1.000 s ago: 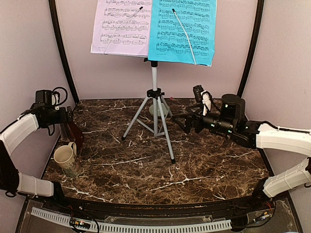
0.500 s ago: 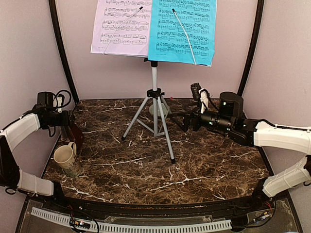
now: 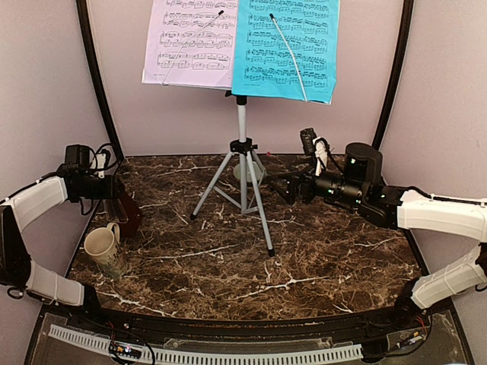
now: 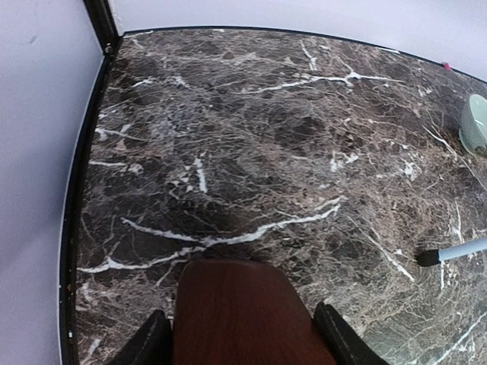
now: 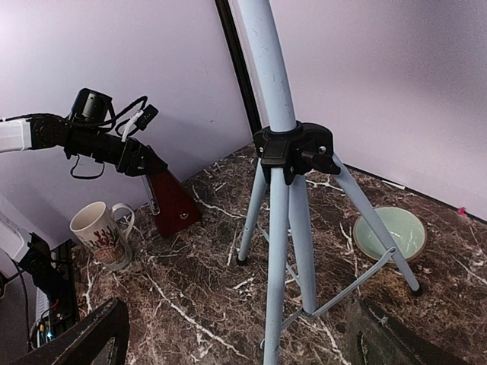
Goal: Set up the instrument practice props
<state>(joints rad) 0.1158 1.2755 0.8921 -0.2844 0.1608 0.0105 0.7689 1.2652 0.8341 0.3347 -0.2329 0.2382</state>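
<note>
The silver tripod music stand (image 3: 242, 156) stands at the back middle of the marble table. The lilac sheet (image 3: 190, 42) and the bright-blue sheet (image 3: 288, 47) rest side by side on it and hide its tray. My left gripper (image 3: 112, 194) is shut on the top of the dark-brown metronome (image 3: 128, 214) at the left edge. The metronome fills the space between the fingers in the left wrist view (image 4: 240, 312). I cannot tell whether its base touches the table. My right gripper (image 3: 283, 187) is open and empty, just right of the stand's legs (image 5: 278, 251).
A cream mug (image 3: 103, 251) stands in front of the metronome, near the left edge. A pale-green bowl (image 5: 389, 234) sits behind the tripod, near the back wall. Black frame posts (image 3: 95, 76) and pale walls close in the sides and back.
My left gripper has moved down and a little right and closed on the metronome. My right gripper has stayed almost still.
</note>
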